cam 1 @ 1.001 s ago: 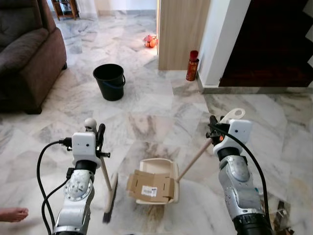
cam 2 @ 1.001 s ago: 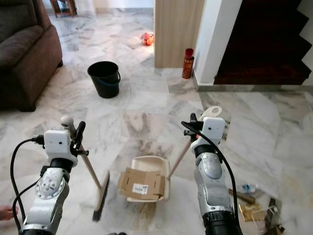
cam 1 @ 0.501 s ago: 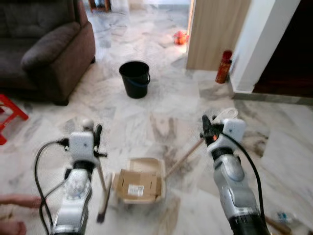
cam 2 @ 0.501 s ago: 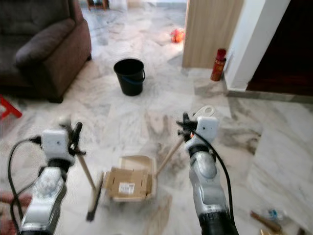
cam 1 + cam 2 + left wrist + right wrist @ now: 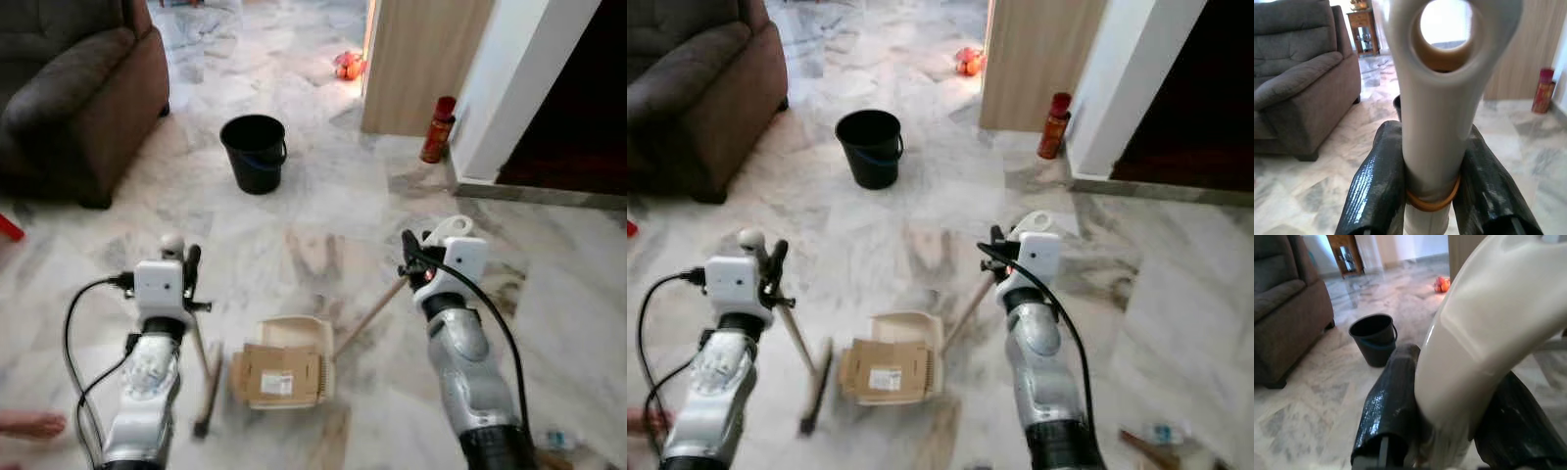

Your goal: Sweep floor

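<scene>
Marble floor [image 5: 323, 211], both grippers loaded.
Left gripper [image 5: 1432, 191] clamps the broom [image 5: 204, 372]; right gripper [image 5: 1449, 431] grips the dustpan [image 5: 289, 362] handle, cardboard [image 5: 279, 375] aboard.

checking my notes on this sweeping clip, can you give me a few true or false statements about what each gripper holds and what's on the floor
1. The left gripper is shut on the broom handle. True.
2. The flattened cardboard box lies in the dustpan. True.
3. The black bucket lies tipped on its side. False: it stands upright.
4. The right gripper is open, holding nothing. False: it is shut on the dustpan handle.
5. The red can stands beside the brown sofa. False: it stands by the white wall corner.
</scene>
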Controlling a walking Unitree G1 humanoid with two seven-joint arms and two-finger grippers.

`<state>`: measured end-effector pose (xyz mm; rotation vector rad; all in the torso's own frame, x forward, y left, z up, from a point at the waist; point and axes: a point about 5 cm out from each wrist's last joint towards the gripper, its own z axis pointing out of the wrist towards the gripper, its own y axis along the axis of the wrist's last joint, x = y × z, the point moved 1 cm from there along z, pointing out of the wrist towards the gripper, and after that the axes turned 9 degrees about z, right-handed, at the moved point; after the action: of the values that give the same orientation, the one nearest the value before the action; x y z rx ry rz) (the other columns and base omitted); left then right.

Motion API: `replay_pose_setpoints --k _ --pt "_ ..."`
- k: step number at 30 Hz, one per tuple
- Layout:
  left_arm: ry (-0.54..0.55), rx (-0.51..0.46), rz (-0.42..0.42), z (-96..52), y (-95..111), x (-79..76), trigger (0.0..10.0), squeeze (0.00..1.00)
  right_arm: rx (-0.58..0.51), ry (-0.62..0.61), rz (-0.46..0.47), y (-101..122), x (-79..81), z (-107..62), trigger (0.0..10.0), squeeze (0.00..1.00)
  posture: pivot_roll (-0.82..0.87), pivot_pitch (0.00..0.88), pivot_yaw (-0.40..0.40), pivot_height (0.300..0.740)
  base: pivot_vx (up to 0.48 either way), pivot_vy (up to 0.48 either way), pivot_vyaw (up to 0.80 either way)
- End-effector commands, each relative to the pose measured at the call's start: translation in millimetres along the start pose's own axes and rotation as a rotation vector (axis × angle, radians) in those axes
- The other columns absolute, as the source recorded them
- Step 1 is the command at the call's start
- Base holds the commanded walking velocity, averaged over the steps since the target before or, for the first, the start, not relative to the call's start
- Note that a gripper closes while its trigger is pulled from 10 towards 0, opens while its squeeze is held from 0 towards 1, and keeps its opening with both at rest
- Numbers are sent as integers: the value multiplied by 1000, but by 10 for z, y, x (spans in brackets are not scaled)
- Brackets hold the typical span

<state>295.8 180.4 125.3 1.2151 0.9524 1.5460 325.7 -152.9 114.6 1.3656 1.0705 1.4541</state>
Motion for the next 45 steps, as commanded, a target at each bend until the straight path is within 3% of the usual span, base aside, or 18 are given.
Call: replay_pose_setpoints --k 1,11,18,45 --pt "20 -44 20 21 93 83 10000 0 -61 29 -10 155 72 42 10000 0 103 138 -15 740 300 0 0" --pt "26 -46 18 21 98 91 10000 0 -58 70 -17 156 129 46 10000 0 104 138 -17 740 295 0 0" --pt "24 -46 21 19 97 94 10000 0 -56 77 -15 146 151 43 10000 0 110 130 -16 740 297 0 765" --pt "28 -44 21 8 96 90 10000 0 -32 107 -4 111 193 38 10000 0 111 130 -19 740 296 0 0"
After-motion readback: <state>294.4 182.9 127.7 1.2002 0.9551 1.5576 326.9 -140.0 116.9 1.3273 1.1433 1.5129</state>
